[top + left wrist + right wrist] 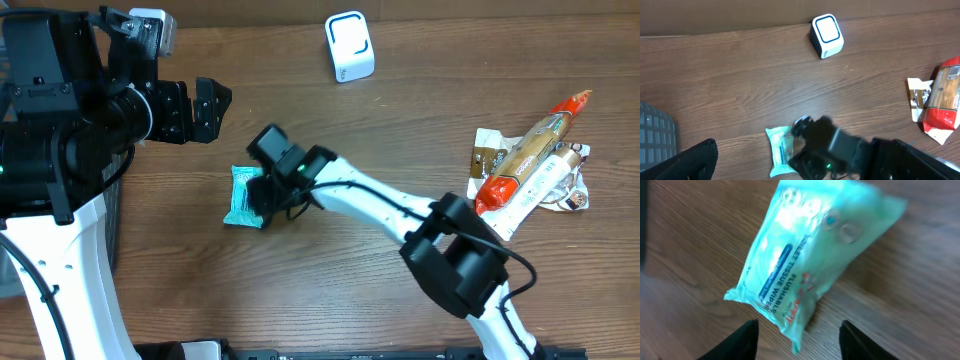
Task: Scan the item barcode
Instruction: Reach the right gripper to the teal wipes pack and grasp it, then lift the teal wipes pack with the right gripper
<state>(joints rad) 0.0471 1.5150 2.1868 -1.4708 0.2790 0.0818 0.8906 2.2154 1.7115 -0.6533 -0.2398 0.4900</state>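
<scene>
Early stage: wipes pack [240,195] lies flat on worktop [400,130], not lifted. Right tool [799,325] hovers over its end, jaws apart, probably not touching. Left tool [192,108] wide apart, empty. Scanner [349,46] well apart; scan not done.

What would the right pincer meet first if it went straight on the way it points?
The teal wipes packet, lying on the wooden table right ahead; its near corner sits between the open fingers of the right pincer. The gap to it is hard to judge.

Snack packets [530,165] on wooden table [400,130]
</scene>
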